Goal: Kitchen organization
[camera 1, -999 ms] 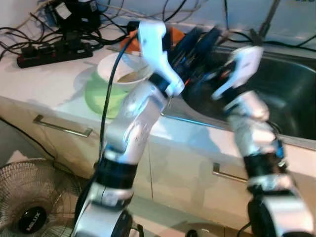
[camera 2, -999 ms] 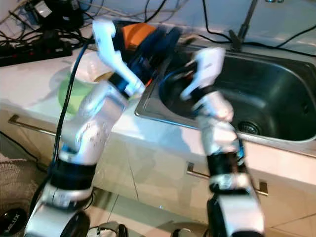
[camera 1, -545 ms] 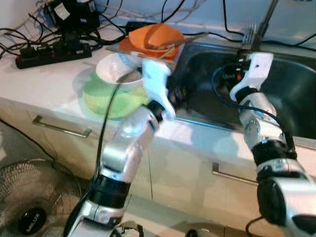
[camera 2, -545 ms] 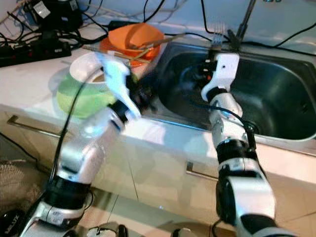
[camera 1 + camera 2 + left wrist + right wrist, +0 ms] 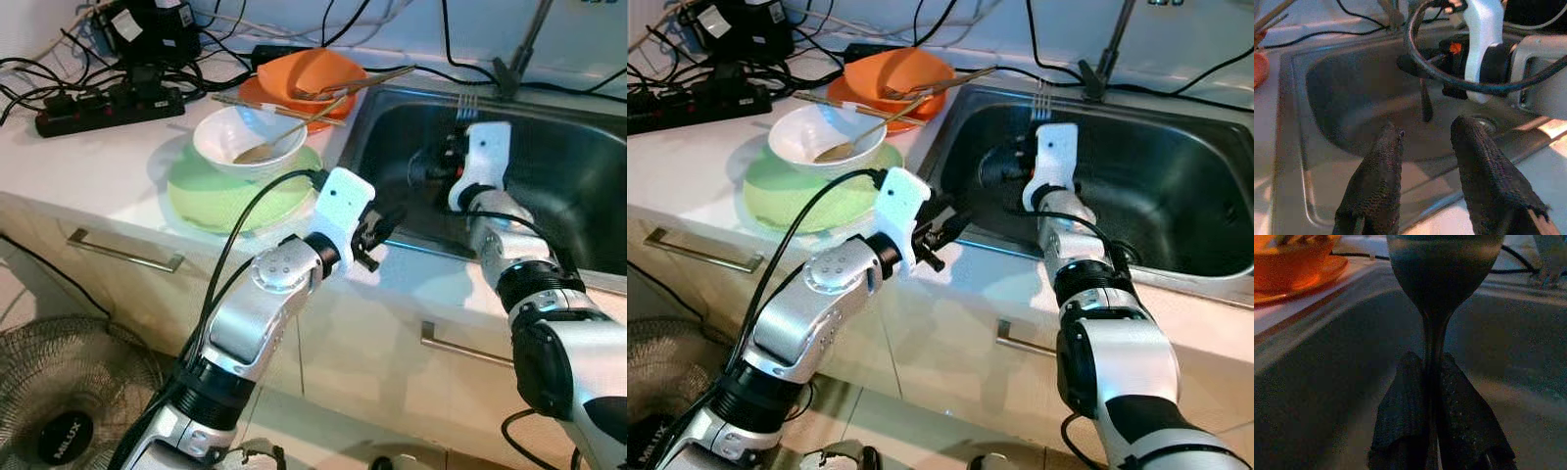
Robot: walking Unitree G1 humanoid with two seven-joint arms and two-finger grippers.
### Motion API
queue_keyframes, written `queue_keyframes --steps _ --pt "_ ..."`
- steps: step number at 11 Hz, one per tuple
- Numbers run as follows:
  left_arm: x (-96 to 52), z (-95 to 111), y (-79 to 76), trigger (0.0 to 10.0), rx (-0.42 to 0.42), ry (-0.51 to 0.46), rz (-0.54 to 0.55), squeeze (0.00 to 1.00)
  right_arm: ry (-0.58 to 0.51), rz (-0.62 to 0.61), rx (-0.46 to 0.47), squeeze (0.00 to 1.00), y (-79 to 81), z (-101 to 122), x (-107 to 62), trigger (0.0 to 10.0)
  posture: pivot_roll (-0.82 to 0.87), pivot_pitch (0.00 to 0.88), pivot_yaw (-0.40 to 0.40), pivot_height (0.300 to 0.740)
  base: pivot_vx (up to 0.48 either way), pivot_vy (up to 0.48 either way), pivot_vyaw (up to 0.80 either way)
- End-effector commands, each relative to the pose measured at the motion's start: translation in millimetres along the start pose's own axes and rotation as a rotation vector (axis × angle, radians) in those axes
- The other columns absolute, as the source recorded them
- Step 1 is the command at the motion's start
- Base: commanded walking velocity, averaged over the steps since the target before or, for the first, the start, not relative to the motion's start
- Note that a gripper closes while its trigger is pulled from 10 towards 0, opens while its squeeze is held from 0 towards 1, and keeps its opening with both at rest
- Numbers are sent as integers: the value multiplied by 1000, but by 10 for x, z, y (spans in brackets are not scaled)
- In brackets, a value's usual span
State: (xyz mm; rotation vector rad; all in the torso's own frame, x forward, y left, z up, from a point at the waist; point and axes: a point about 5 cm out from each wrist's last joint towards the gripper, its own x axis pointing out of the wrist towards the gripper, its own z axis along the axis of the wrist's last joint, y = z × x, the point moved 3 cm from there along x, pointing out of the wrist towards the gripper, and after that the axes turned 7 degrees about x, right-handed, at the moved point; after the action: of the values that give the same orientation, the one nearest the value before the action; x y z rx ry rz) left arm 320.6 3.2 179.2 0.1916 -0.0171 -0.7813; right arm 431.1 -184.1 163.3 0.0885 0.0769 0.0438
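One metal fork (image 5: 1442, 293) sits pinched in my right gripper (image 5: 1436, 382) over the steel sink (image 5: 578, 176); I'd lower it gently; left gripper (image 5: 1425, 147) gapes empty.

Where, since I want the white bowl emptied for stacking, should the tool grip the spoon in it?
Grip the spoon by its handle, where it slants up over the white bowl rim on the sink side. Come from above, fingers across it: the head lies down inside the bowl, while that end stands free. The open left tool is likely nearest.
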Motion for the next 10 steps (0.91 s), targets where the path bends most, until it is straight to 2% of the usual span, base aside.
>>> queue_keyframes --steps 1,3,4,6,7,8,9,10 --pt "-18 -26 2 10000 11 29 12 0 -5 -1 -10 0 30 88 35 10000 140 27 30 740 0 0 0" --pt "-28 -62 -3 10000 6 90 5 0 41 -18 -35 0 39 29 42 10000 145 40 29 740 0 0 0" --pt "-38 -151 19 10000 7 148 13 0 62 -30 -42 0 27 -20 35 10000 146 42 27 740 0 0 0" --pt "-43 -184 59 10000 -1 174 34 0 75 -19 -37 0 63 -64 32 10000 150 54 22 740 0 0 0" --pt "-43 -178 70 10000 -3 175 40 0 81 -16 -36 506 71 -72 32 10000 151 57 20 740 0 0 0" --pt "-42 -172 78 10000 -4 173 46 0 81 -19 -28 765 67 -72 33 10000 153 59 19 740 0 0 0" --pt "-44 -163 86 10000 -11 173 51 0 81 -20 -26 1000 63 -63 35 10000 154 66 18 740 0 0 0" --pt "-45 -162 89 10000 -14 174 52 0 80 -23 -29 1000 57 -58 35 10000 154 70 15 740 0 0 0"
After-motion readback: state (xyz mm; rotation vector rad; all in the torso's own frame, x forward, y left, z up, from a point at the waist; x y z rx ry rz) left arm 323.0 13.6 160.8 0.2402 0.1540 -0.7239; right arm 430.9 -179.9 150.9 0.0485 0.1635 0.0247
